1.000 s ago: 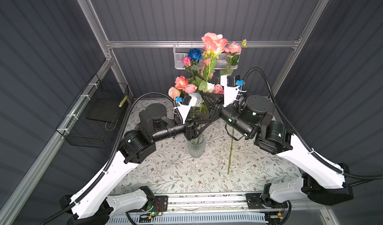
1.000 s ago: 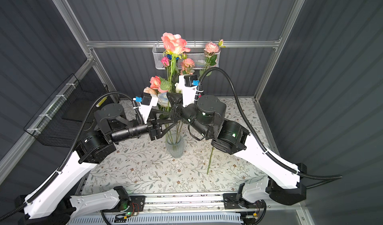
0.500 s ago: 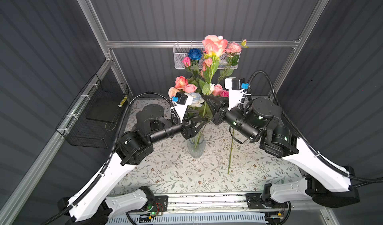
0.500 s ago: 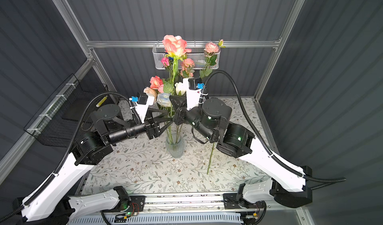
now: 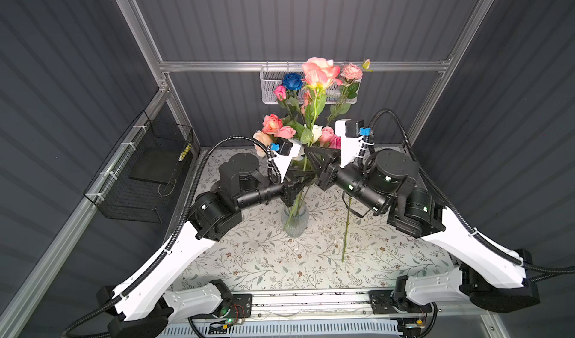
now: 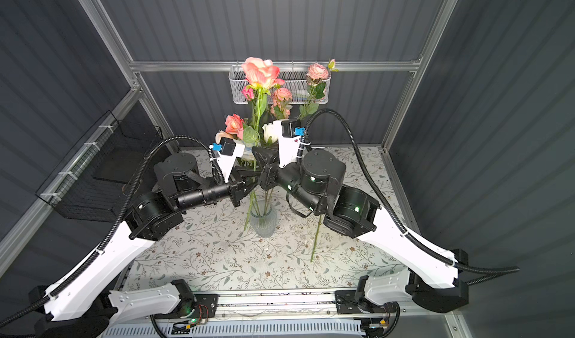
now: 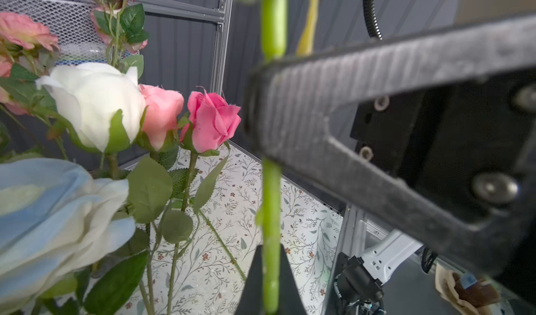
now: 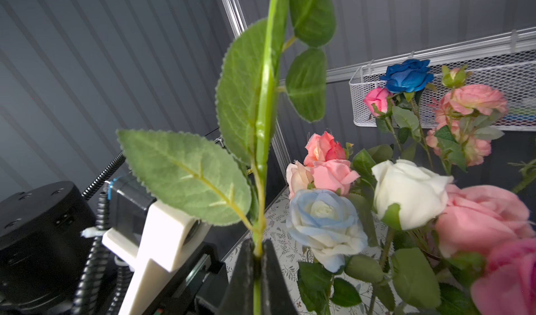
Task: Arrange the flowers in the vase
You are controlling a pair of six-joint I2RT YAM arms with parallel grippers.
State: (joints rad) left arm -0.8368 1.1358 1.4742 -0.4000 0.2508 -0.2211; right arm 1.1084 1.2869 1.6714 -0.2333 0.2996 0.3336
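A tall peach-pink rose (image 5: 319, 71) rises above the clear glass vase (image 5: 295, 224), and both grippers are shut on its green stem (image 8: 262, 142). My right gripper (image 8: 256, 246) pinches the stem just below its leaves, seen in a top view as the right gripper (image 5: 308, 151). My left gripper (image 7: 271, 252) clamps the same stem lower down, over the vase mouth, seen in a top view as the left gripper (image 5: 308, 177). The vase holds several flowers, among them a white rose (image 7: 95, 101), a pink rose (image 7: 213, 119) and a blue rose (image 5: 292, 81). I cannot tell whether the held stem's foot is inside the vase.
A lone green stem (image 5: 346, 230) lies under the right arm, its foot on the floral cloth right of the vase. A white mesh basket (image 5: 270, 87) hangs on the back rail. A black wire basket (image 5: 146, 171) is on the left wall.
My left gripper was open beside the stem and has shut on it. The right arm has barely moved, still holding the rose.
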